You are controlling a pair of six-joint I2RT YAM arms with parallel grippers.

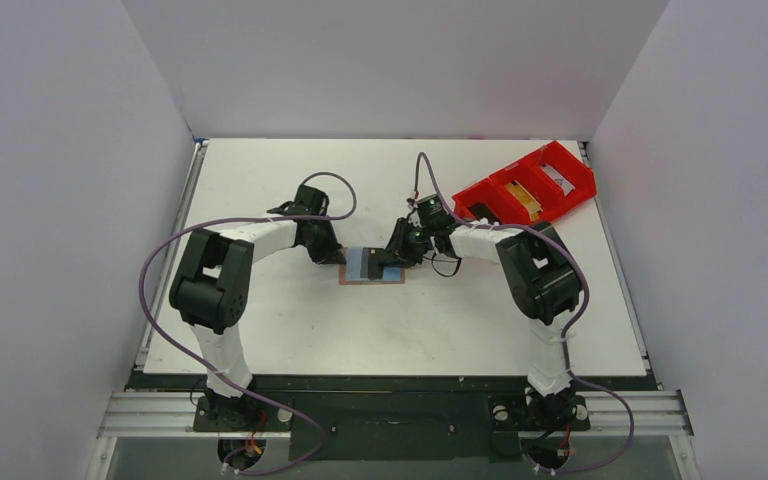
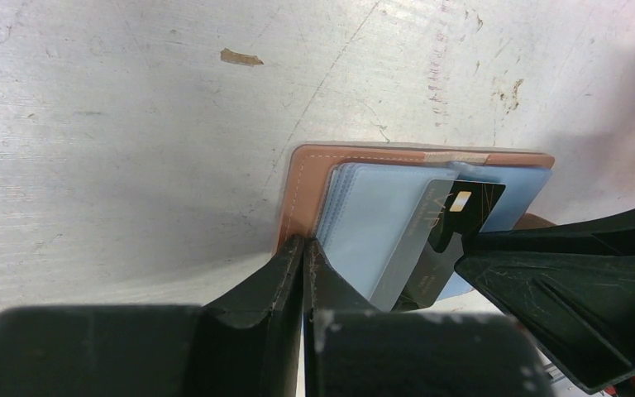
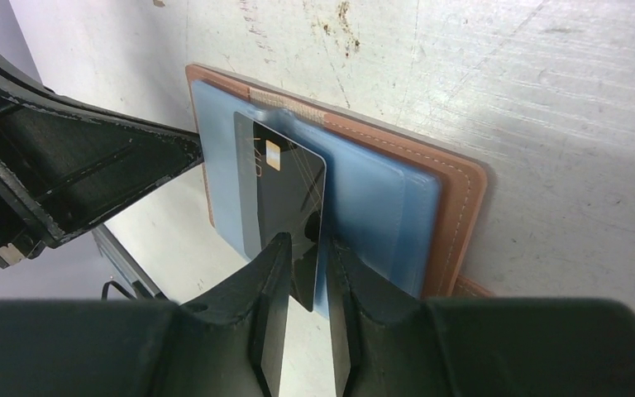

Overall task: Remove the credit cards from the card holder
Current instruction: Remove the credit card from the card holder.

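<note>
The card holder (image 1: pixel 358 268) lies open on the table, tan outside with pale blue inner sleeves; it also shows in the left wrist view (image 2: pixel 306 178) and the right wrist view (image 3: pixel 456 207). A black credit card (image 3: pixel 285 186) sticks partway out of a sleeve; it also shows in the left wrist view (image 2: pixel 463 217). My left gripper (image 2: pixel 304 241) is shut, with its tips pressed on the holder's left tan edge. My right gripper (image 3: pixel 306 241) is narrowly open. Its fingers straddle the black card's lower corner, and a gap shows on one side.
A red compartment tray (image 1: pixel 575 168) stands at the back right with yellow and grey items in it. White walls enclose the table on three sides. The arms' purple cables loop above the table near both grippers.
</note>
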